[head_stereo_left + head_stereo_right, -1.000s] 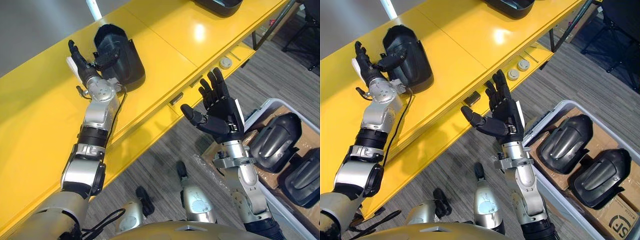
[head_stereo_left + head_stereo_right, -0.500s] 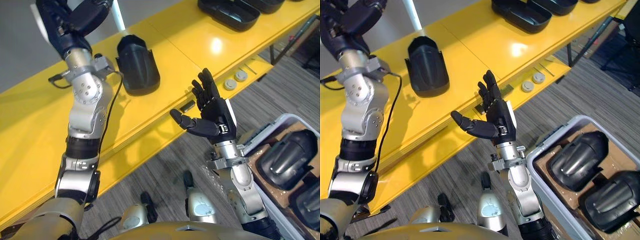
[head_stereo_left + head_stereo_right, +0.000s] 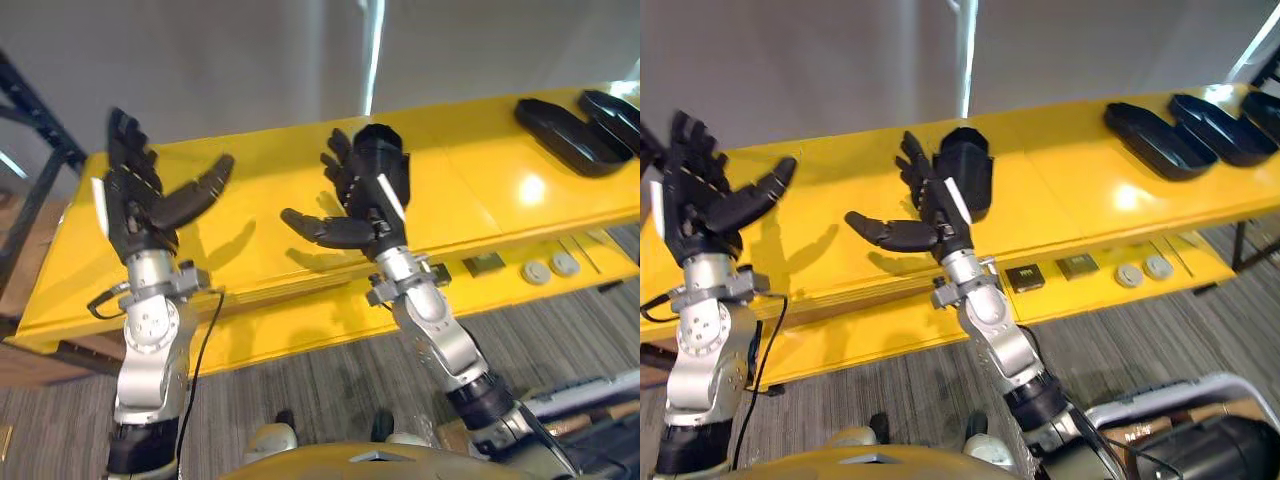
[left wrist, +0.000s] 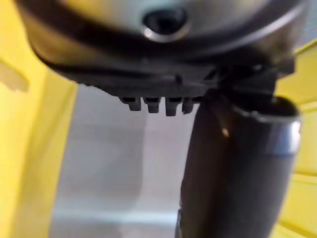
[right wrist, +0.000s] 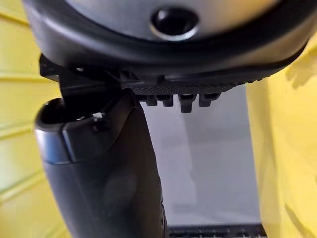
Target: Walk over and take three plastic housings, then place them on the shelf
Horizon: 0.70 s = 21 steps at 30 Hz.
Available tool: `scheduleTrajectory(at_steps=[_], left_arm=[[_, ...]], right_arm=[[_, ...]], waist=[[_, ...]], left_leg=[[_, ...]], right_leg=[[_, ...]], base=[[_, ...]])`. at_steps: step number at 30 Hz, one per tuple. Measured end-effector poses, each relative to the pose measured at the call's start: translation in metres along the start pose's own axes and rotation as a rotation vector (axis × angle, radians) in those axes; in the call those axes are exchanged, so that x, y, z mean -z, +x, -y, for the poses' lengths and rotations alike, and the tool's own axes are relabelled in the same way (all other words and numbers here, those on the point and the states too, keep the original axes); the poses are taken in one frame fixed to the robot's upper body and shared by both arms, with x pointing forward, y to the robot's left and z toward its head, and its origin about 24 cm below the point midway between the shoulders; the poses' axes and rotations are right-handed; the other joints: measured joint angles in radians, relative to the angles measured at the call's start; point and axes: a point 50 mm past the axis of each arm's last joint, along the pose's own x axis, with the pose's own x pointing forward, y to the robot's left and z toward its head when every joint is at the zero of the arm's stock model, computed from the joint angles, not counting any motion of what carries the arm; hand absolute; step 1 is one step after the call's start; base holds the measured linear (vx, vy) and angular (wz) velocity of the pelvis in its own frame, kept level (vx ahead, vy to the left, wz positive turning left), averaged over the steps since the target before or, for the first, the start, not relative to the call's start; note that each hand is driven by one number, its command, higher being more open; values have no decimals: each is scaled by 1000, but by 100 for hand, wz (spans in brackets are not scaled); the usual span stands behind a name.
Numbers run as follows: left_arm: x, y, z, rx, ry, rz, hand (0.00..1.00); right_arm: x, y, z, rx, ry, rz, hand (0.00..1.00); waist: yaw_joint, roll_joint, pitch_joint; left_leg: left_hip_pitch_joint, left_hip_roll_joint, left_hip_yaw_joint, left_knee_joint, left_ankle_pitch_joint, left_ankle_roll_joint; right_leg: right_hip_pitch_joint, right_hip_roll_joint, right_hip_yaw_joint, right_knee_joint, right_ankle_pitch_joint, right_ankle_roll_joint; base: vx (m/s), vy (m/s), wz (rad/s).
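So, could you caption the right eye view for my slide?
Left hand and right hand open and empty before the yellow shelf, a black housing lying on it.

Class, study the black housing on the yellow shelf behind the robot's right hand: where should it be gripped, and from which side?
Probably across the narrow width of the housing, thumb and fingers on its long sides, from the shelf front: it lies lengthwise beyond the open right hand.

- Long yellow shelf [image 3: 470, 205]: smooth, glossy, painted-metal look, with glare at three o'clock.
- Black plastic housing [image 3: 970, 170], twelve o'clock: matt.
- Grey floor [image 3: 1200, 320]: wood-grain plank look.
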Motion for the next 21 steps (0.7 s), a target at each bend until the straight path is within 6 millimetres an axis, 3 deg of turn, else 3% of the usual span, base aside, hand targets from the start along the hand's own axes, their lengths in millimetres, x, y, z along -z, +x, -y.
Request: scheduleTrajectory(at_steps=[4, 7, 16, 21], left_arm=[[5, -11, 13, 119, -42, -10, 100], [4, -15, 22, 205, -65, 7, 100], [11, -28, 50, 372, -127, -29, 100], [20, -32, 56, 398, -147, -71, 100]], right_arm=[[15, 6, -19, -50, 22, -72, 100], [24, 5, -28, -54, 14, -125, 100], [59, 3, -12, 154, -51, -351, 100], [60, 6, -9, 202, -68, -348, 100]], waist=[[28, 1, -2], [29, 4, -4], [28, 15, -14], [27, 16, -18]], left_leg=[[0, 0, -20, -1, 2, -2], [0, 1, -31, -3, 3, -2], [1, 13, -32, -20, 13, -10], [7, 24, -30, -34, 19, -18]], right_leg=[[11, 1, -23, 0, -7, -5], [18, 1, -35, 0, -12, -5], [11, 8, -41, 0, -16, -7], [7, 20, -39, 0, -13, -8]], base=[[11, -4, 18], [19, 3, 10], [7, -2, 1], [5, -5, -2]])
